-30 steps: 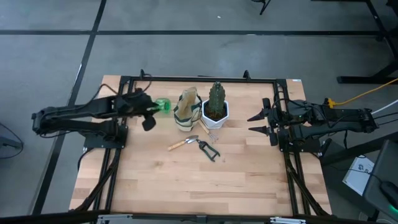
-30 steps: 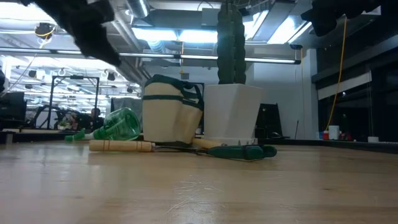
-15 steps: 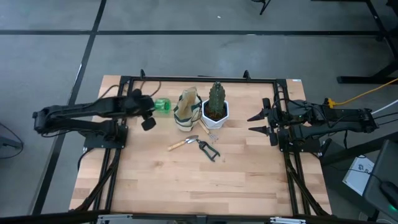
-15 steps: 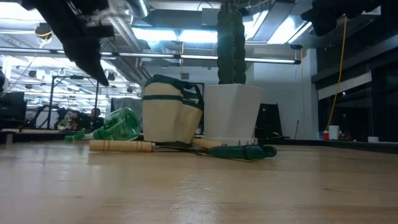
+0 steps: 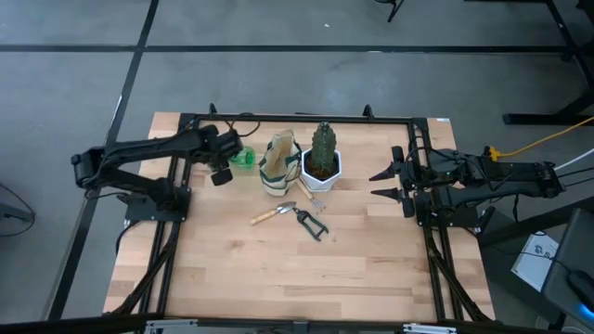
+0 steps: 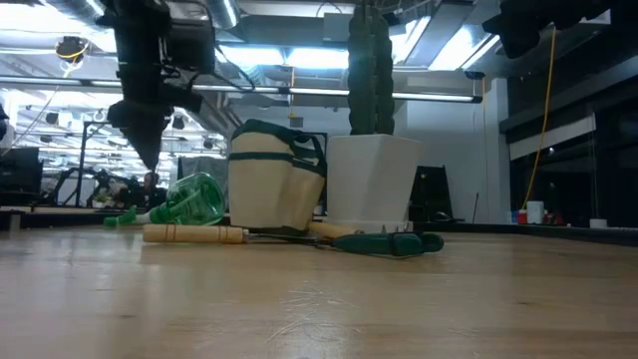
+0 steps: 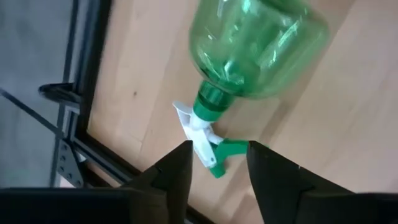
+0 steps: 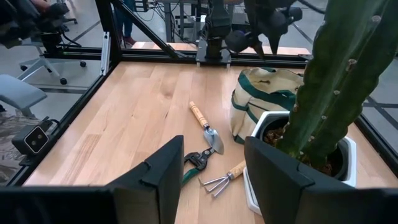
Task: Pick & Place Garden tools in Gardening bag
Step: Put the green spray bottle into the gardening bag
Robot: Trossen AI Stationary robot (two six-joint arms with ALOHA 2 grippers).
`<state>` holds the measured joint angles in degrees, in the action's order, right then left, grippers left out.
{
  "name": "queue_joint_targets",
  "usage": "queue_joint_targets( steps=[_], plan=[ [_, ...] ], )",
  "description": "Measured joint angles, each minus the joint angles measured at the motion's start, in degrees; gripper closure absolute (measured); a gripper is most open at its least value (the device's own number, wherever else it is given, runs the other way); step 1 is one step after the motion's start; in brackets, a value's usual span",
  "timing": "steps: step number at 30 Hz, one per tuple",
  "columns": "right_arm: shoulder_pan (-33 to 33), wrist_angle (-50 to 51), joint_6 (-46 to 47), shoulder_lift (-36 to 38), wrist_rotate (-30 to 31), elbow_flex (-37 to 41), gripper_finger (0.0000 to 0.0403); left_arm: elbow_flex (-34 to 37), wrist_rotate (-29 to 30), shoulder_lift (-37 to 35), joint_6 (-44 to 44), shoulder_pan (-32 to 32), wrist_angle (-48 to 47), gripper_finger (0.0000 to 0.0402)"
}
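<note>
One translucent green spray bottle, lying beside the beige canvas gardening bag, is approached by the open left end effector for grasping.

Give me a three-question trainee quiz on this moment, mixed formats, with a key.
1. True or false: the spray bottle lies on its side on the table.
2. Which gripper is above the bottle? A) left gripper B) right gripper
3. Fill in: the pruning shears lie on the ____, not in the gardening bag.

Key: 1 true; 2 A; 3 table.
</note>
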<state>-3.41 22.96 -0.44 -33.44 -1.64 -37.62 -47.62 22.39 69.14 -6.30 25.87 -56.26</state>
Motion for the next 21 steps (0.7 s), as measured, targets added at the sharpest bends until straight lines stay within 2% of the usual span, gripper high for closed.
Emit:
queue_joint_targets(
  steps=[7,12,16,21],
  plan=[
    [-0.01,-0.01,-0.01,0.01,0.0,0.0,0.0231,0.09,-1.99,5.89,-3.93,3.82,1.44,0.0201],
    [0.01,-0.02,0.01,-0.01,-0.01,-0.01,0.0231,0.11,-3.98,10.0,-10.06,5.2,7.68,0.0184],
    [0.01,-0.01,-0.01,-0.01,0.0,0.0,0.0231,0.11,-1.25,13.14,-13.14,5.6,11.62,0.018],
    [0.01,0.0,0.01,-0.01,-0.01,0.01,0.0231,0.13,1.79,15.85,-13.12,5.89,11.54,0.018]
  ],
)
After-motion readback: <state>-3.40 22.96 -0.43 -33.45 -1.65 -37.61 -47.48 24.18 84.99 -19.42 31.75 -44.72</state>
